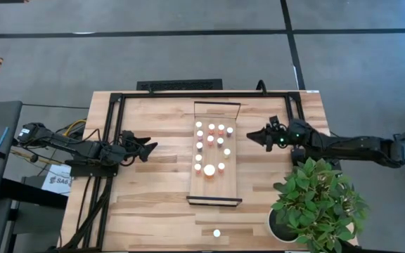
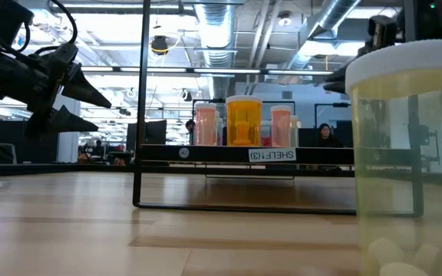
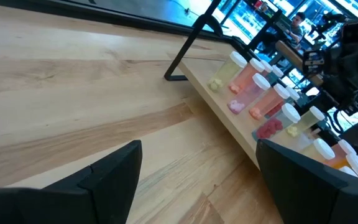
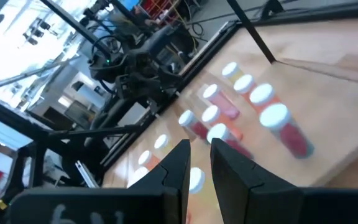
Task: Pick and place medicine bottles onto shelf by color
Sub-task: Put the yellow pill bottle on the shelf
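The shelf (image 1: 215, 184), a long pale board with dark end rails, lies mid-table. Several medicine bottles (image 1: 211, 144) with white caps and pink, red or orange bodies stand upright on it, also seen as bottles (image 3: 261, 93) and bottles (image 4: 253, 102). One pale bottle (image 1: 216, 232) stands alone on the tabletop near the near edge; it looms large in the low view (image 2: 409, 153). My left gripper (image 1: 152, 147) hovers open, left of the shelf, fingers pointing at it (image 3: 197, 180). My right gripper (image 1: 250, 135) hovers shut, right of the shelf (image 4: 199, 165).
A potted green plant (image 1: 318, 204) stands at the table's near right corner, close under my right arm. A black metal frame (image 1: 111, 133) runs along the table's left and far sides. Bare wood lies between each gripper and the shelf.
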### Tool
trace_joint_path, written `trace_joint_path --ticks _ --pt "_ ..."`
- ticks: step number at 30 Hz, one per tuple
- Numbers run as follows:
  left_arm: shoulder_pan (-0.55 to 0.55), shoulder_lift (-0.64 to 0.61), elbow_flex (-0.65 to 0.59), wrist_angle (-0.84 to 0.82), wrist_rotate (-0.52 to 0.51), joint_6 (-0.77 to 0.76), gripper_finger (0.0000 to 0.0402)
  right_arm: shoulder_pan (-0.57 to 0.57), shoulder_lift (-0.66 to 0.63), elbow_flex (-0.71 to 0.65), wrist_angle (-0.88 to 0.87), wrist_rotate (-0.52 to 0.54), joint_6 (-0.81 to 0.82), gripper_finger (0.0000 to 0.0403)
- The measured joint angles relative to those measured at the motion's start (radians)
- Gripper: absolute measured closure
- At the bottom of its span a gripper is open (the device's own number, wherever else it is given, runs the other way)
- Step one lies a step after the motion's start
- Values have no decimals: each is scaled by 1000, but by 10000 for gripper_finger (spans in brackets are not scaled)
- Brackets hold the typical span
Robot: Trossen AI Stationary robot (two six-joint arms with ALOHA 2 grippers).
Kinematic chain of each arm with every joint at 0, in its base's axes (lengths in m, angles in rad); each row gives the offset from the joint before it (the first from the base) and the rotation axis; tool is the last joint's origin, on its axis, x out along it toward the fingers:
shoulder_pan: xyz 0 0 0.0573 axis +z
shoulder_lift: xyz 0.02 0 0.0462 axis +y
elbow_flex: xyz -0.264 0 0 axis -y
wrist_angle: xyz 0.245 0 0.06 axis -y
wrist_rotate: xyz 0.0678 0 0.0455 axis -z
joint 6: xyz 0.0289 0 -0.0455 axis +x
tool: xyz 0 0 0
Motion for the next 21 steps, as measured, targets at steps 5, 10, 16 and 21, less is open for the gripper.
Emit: trace_joint_path --ticks 5,10,16,21 --pt "0 0 0 0 0 0 99 0 -47 -65 39 0 36 317" --pt "0 0 0 0 0 0 99 0 -76 -96 36 -2 41 317" --pt "0 0 0 0 0 0 99 3 -97 -144 28 -9 74 317" --pt "0 0 0 0 -1 0 99 9 -96 -144 1 -11 43 317"
